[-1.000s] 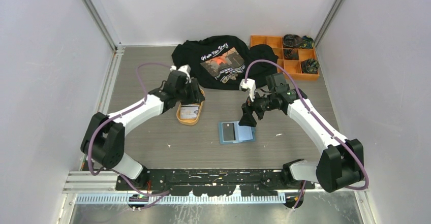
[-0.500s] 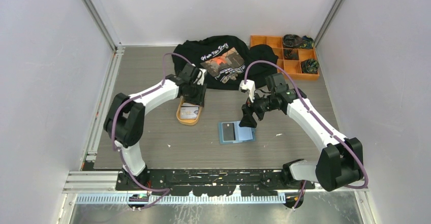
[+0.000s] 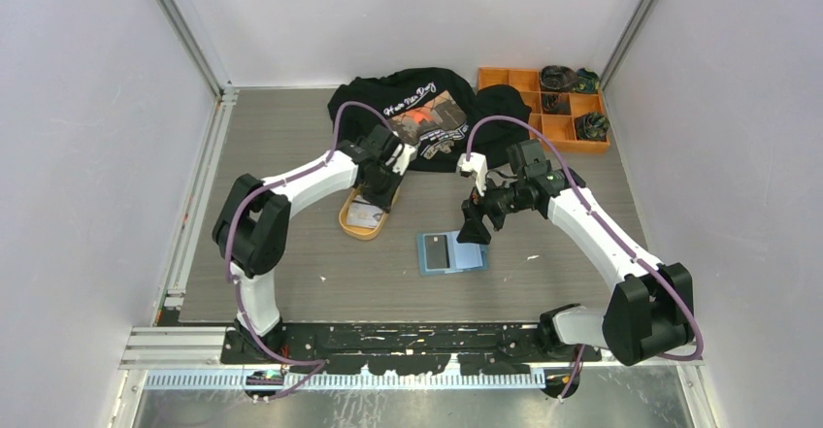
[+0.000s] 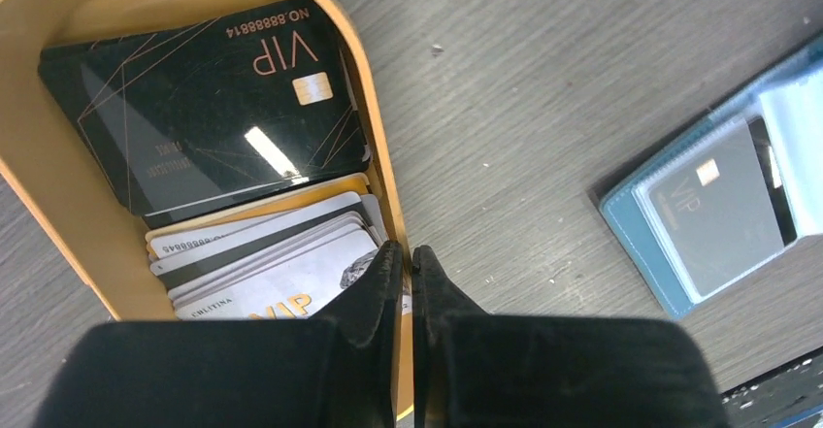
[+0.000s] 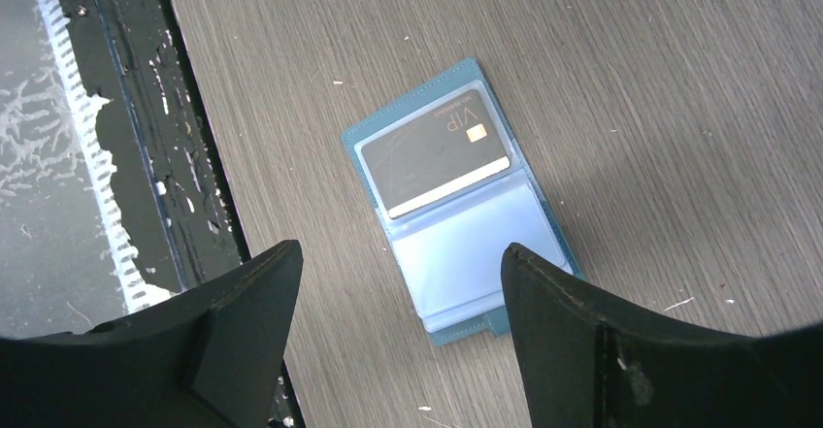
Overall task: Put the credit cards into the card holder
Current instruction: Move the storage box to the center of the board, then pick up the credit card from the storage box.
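Note:
The credit cards [image 4: 204,108] lie stacked in an orange oval tray [image 4: 380,171], a black VIP card on top and several white and grey ones [image 4: 281,268] below it. My left gripper [image 4: 408,250] is shut right at the tray's right rim, one finger over the white cards and the other over the table. Whether it pinches anything I cannot tell. From above, the left gripper [image 3: 377,195] hangs over the tray [image 3: 357,226]. The teal card holder [image 3: 449,251] lies open with one black card [image 5: 432,161] in its pocket. My right gripper [image 5: 401,246] hovers open well above the card holder [image 5: 466,273].
A black printed T-shirt [image 3: 417,117] lies at the back. An orange compartment box [image 3: 543,108] with dark items stands at the back right. The black front rail [image 5: 175,156] runs close to the card holder. The card holder [image 4: 718,205] sits right of the tray.
The left arm has swung right and forward over the tray, and its gripper has gone from partly open to shut. The right arm and card holder have not moved.

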Robot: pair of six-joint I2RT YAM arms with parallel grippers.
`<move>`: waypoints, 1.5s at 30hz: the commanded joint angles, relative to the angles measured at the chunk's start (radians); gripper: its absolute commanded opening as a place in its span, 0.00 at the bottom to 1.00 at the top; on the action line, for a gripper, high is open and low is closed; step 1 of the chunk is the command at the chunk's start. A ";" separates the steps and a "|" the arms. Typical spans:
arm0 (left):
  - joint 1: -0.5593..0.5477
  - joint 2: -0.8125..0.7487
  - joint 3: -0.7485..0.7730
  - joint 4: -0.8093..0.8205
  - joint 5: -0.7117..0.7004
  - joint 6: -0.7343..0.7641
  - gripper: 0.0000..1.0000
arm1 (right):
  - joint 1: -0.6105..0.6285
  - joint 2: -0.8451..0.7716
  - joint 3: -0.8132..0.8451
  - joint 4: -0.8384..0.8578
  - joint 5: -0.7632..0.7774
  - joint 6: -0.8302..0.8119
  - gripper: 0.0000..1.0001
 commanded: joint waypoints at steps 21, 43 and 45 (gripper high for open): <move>-0.202 -0.353 -0.248 0.274 -0.025 0.288 0.41 | 0.004 -0.073 0.045 -0.025 -0.094 -0.056 0.80; 0.134 -0.676 -1.022 0.989 0.045 -0.820 0.71 | 0.302 0.276 0.146 0.481 0.444 1.051 0.81; 0.133 -0.650 -1.030 1.007 0.039 -0.838 0.67 | 0.305 0.301 0.136 0.512 0.498 1.139 0.82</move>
